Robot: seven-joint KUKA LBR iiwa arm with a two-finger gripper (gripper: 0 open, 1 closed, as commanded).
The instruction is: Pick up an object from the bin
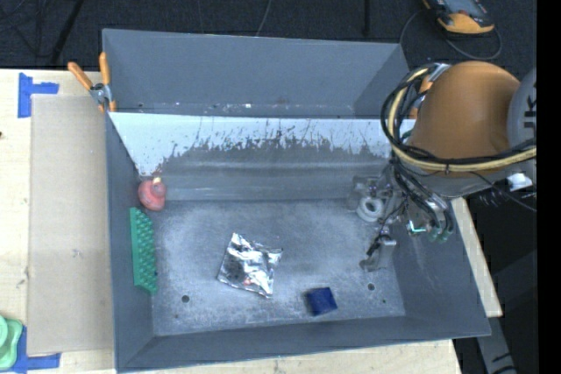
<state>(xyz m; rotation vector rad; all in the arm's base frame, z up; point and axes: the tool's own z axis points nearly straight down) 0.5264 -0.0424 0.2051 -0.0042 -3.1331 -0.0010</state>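
In the camera view the bin point(263, 83) holds four things, one of each: a pink lump point(153, 194), a green ridged strip point(143, 248), a crumpled foil packet point(250, 265) and a blue block point(322, 300). The gripper point(379, 251) is low at the bin's 3 o'clock side, near the right wall. Whether it is apart or together, I cannot tell. The blue block lies nearest, at its 8 o'clock, apart from it and close to the front wall. There is open floor between them.

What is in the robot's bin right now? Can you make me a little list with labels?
Container: grey metal bin
Pincer: at the right side of the bin, low over bare floor
Nearest thing: small blue block, near the front wall, apart from the pincer
Middle: crumpled silver foil wrapper
Left wall: long green ridged strip, lying flat
Back left corner: small pink round thing, just above the green strip
Loose things: four, all apart from the pincer
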